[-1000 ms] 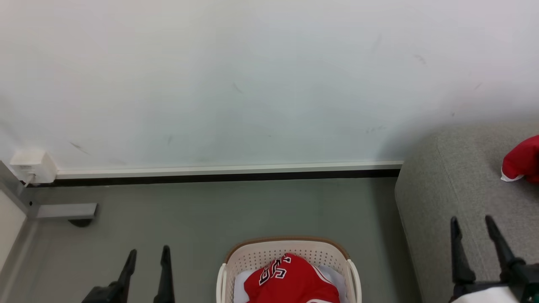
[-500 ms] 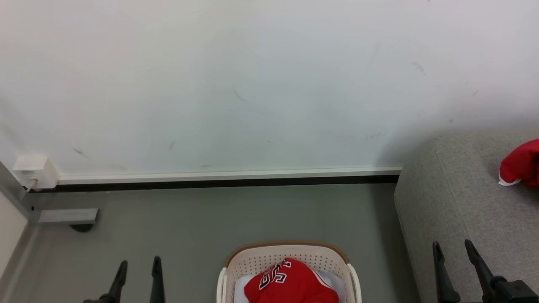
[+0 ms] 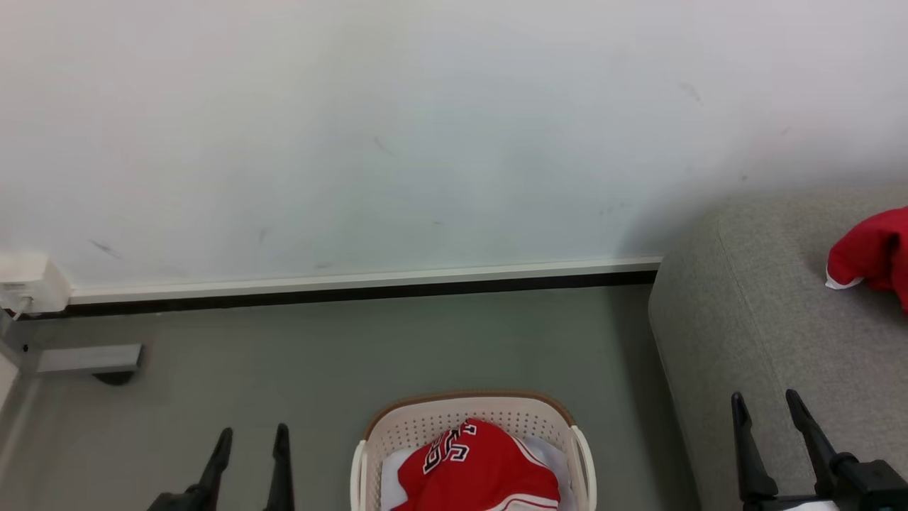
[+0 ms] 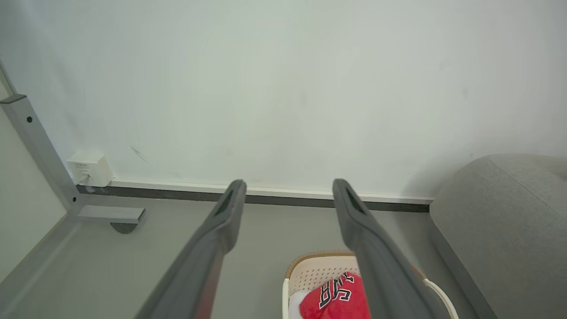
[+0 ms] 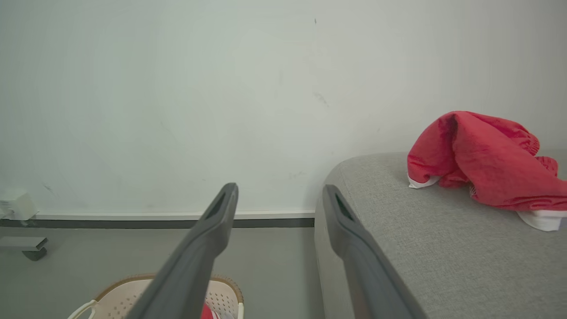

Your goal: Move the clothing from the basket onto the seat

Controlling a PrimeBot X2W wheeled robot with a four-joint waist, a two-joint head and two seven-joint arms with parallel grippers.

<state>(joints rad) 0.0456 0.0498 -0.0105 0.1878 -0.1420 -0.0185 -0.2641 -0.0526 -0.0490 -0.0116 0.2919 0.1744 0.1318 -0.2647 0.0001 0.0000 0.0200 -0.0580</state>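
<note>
Red jersey [image 3: 479,465] w/ black lettering sits in basket [image 3: 418,426]; both cut off by head view's bottom edge. White fabric [image 3: 546,451] beside it, can't ID. 2nd red piece [image 3: 869,248] lies on seat [image 3: 745,341], cropped at right edge. left tool [image 3: 254,429] & right tool [image 3: 765,397]: fingers parted, holding nothing.

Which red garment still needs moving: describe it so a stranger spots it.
Start at the grey seat on the right; on the floor to its left stands a cream perforated basket. The red jersey lies inside it. Unlike the red garment on the seat, it bears black letters outlined in white.
</note>
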